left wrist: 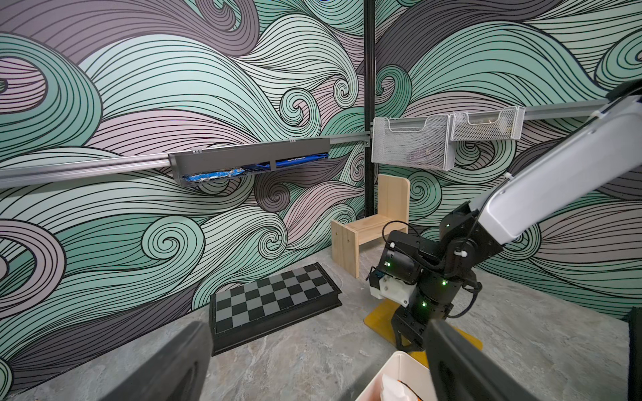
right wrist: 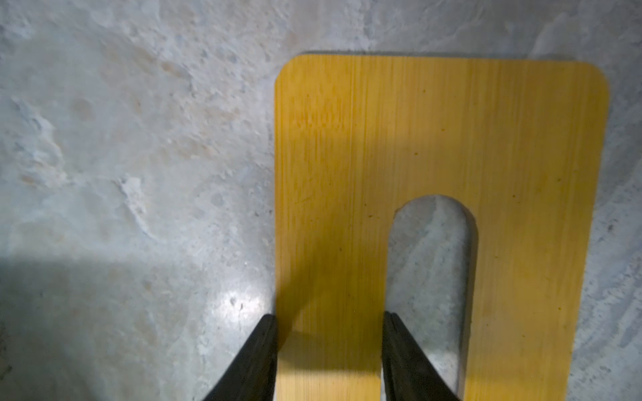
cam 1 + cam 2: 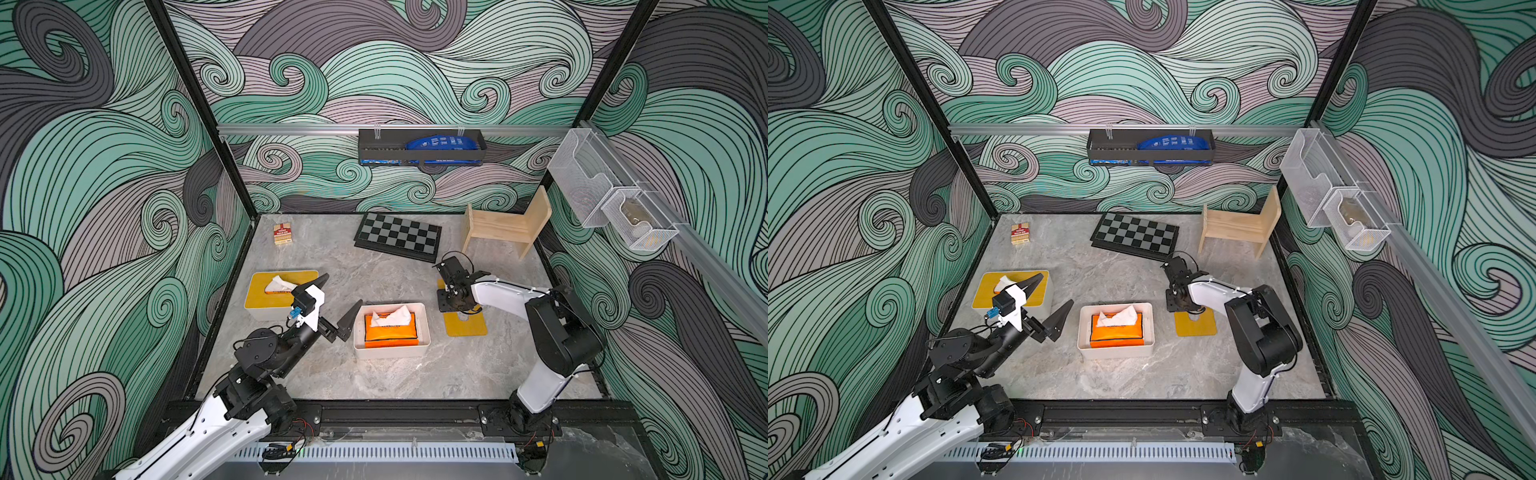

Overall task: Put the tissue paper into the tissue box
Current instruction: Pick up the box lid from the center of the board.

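Tissue paper (image 3: 390, 328), an orange pack with a white sheet pulled up from its top, lies inside the open white tissue box (image 3: 390, 352) near the middle of the desk (image 3: 395, 382); I see this in both top views. The yellow lid (image 2: 521, 173) lies flat on the desk just right of the box. I find the right claw (image 2: 330, 319) pointing straight down, clamped across one strip of the lid, with one finger at the lid's outer edge and the other in its slot. The left claw (image 3: 344, 289) hangs just left of the box with its fingers spread wide, holding nothing. A second box (image 3: 266, 311), lidded in yellow with a sheet poking out, stands further left. At the far side I note a chessboard (image 3: 399, 237) and a wooden chair (image 3: 507, 226).
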{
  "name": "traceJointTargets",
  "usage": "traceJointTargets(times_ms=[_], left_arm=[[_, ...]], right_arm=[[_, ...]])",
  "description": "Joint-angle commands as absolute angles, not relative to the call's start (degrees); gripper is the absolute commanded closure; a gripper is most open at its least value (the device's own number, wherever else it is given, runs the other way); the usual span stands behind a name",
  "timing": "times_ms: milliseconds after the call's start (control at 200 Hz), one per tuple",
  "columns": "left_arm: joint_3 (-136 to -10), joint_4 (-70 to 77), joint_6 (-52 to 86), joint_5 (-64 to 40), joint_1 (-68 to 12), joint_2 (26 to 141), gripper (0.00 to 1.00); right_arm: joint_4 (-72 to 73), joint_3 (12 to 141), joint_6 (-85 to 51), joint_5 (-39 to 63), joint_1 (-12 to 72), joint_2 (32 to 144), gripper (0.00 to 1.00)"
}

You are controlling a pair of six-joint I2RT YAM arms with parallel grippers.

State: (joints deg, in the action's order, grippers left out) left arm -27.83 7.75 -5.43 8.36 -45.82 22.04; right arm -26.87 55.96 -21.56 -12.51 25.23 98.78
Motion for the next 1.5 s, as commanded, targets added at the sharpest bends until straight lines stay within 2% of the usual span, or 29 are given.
traceJointTargets(times_ms=[0, 640, 911, 1031, 1166, 1331, 1496], left_arm=[[-27.42, 9.22, -5.01, 8.26, -45.44, 22.59, 0.01], [-27.8, 8.94, -3.43, 8.97, -45.44, 24.64, 0.01], [-34.36, 5.47, 7.91, 10.0, -45.06, 37.79, 0.01], [-40.1, 3.17, 13.08, 3.46, -42.8, 46.11, 0.01], [-44.73, 2.96, 21.17, -11.11, -35.16, 53.87, 0.01], [-45.34, 10.77, 32.1, -29.29, -27.95, 62.1, 0.01], [-44.98, 22.37, 40.71, -40.83, -26.76, 70.34, 0.02]], right_arm=[[-29.54, 56.09, -20.65, -12.37, 25.58, 95.66, 0.73], [-29.91, 57.2, -17.31, -12.15, 27.32, 86.24, 0.74], [-29.88, 57.31, -16.03, -10.88, 28.78, 82.48, 0.74], [-29.88, 57.3, -15.54, -10.22, 29.4, 80.68, 0.74], [-29.84, 57.15, -14.76, -9.68, 30.34, 78.26, 0.74], [-29.87, 56.82, -13.75, -9.59, 31.86, 74.97, 0.74], [-29.84, 56.37, -12.96, -9.32, 33.06, 71.81, 0.74]])
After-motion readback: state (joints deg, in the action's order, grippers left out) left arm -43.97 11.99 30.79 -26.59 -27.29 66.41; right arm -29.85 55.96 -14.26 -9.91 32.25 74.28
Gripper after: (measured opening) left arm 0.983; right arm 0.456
